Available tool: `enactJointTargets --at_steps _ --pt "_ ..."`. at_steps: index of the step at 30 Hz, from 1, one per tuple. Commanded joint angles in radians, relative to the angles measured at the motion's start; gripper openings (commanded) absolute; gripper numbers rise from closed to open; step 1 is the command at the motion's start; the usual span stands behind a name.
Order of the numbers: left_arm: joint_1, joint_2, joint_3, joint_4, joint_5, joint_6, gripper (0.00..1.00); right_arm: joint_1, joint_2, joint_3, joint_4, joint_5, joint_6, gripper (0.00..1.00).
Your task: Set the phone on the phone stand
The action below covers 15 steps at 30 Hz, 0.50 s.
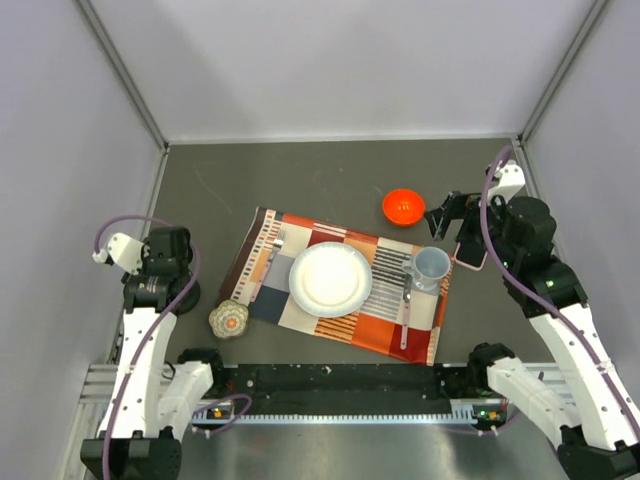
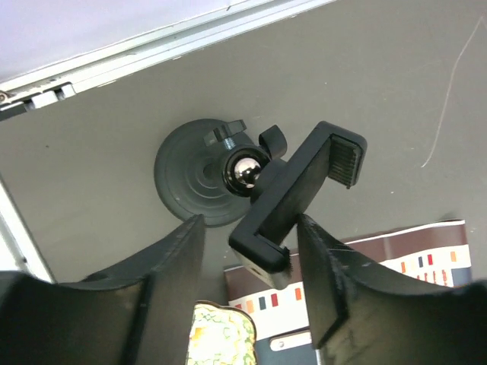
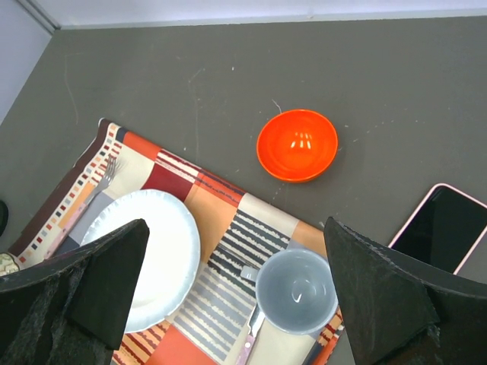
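The phone (image 1: pixel 471 246), black screen with a pink edge, lies flat on the dark table to the right of the placemat; it also shows at the right edge of the right wrist view (image 3: pixel 444 228). My right gripper (image 1: pixel 452 215) (image 3: pixel 236 228) is wide open and empty, hovering behind the mug and to the left of the phone. The black phone stand (image 2: pixel 199 173) has a disc base, a shiny ball joint and a clamp holder (image 2: pixel 300 186); its base shows in the top view (image 1: pixel 188 296). My left gripper (image 1: pixel 168 282) (image 2: pixel 249 228) is open, its fingers flanking the holder's lower end.
A patterned placemat (image 1: pixel 300 235) carries a white plate (image 1: pixel 330 279), a pale blue mug (image 1: pixel 431 266) and cutlery. An orange-red bowl (image 1: pixel 403 206) sits behind the mat. A small floral dish (image 1: pixel 228 320) lies at the mat's near left corner. Walls enclose the table.
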Motion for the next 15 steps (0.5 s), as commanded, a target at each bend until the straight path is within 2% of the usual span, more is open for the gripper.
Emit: enactJointTargets --at_steps 1,2,5,8,15 --pt "0.006 -0.028 -0.018 0.053 -0.014 -0.065 0.52 -0.003 -0.016 0.004 0.047 -0.014 -0.01 0.99" --pt "0.006 -0.029 -0.021 0.054 -0.02 -0.068 0.48 -0.003 -0.016 0.002 0.046 -0.016 -0.01 0.99" --pt "0.006 -0.042 -0.034 0.061 -0.042 -0.072 0.43 -0.003 -0.016 -0.001 0.046 -0.016 -0.011 0.99" --pt "0.006 -0.055 -0.04 0.057 -0.066 -0.076 0.32 -0.003 -0.012 0.007 0.049 -0.008 -0.017 0.99" --pt "0.008 -0.086 -0.021 0.073 -0.115 -0.031 0.0 -0.003 0.017 0.001 0.064 -0.054 0.009 0.99"
